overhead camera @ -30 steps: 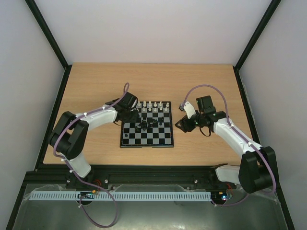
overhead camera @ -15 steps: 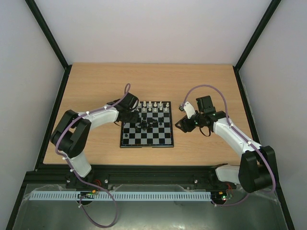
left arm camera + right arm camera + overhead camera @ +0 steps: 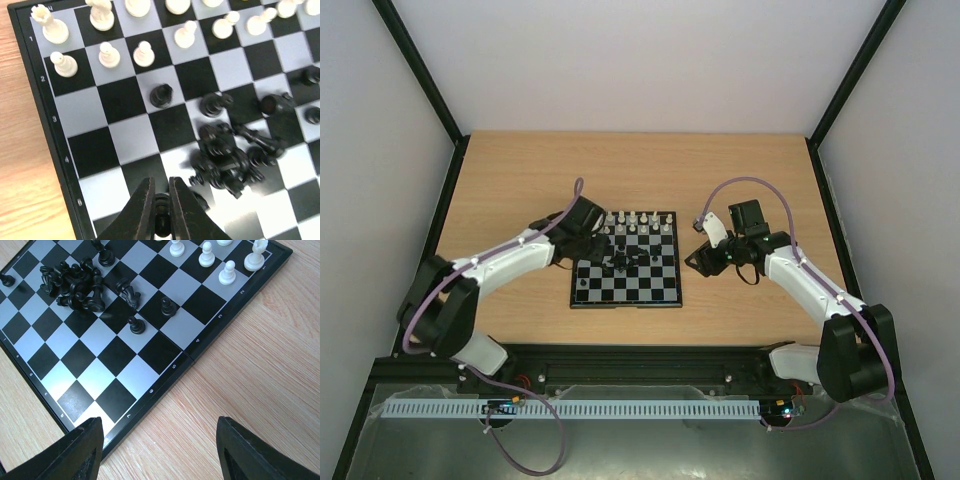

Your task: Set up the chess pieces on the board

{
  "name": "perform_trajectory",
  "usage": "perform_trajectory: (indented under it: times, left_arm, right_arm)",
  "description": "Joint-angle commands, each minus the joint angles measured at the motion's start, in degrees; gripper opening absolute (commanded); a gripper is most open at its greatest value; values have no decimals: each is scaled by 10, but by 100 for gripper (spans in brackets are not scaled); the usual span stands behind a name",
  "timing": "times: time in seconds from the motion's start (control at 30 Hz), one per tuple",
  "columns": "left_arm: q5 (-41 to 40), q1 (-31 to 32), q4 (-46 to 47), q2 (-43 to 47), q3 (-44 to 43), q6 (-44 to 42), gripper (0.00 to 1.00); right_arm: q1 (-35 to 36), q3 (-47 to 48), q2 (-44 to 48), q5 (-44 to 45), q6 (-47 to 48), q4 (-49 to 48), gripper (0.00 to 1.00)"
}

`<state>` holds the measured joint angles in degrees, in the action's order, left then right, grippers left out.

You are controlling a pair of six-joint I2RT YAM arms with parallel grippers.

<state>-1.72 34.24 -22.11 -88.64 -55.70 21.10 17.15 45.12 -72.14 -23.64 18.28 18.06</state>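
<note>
Elbow low and forearm stretched, my left arm reaches from its base across the tabletop (image 3: 520,180) to the far left part of the board (image 3: 625,303). My left end effector (image 3: 161,212) points down there, its two dark fingers pressed together on a small black piece (image 3: 161,221) pinched between the tips. I cannot tell whether that piece touches the square beneath it.

My right arm is bent, elbow out to the right, with its wrist just beside the board's right edge. My right end effector (image 3: 160,442) hovers there with its fingers wide apart and nothing between them.

Just beside my left fingertips lies a heap of black pieces (image 3: 225,160), toppled and tangled near the board's middle. A lone black pawn (image 3: 161,95) stands apart from it, toward the white side. White pieces (image 3: 107,54) stand upright in two rows along the board's far edge.
</note>
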Motion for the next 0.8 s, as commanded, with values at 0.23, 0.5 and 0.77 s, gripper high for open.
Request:
perform_trajectory:
  times: [0.23,0.5,0.77]
  left_arm:
    - [-9,55,-30,87,78,53,4]
    - [-8,63,-12,55,94,55,4]
    - [-2,64,-13,30,96,49,4]
  right_arm:
    - [-1,-4,-11,-2,9,22,63]
    - [-1,-4,-11,-2,8,23,63]
    - [-1,-5,-10,-2,10,23,63]
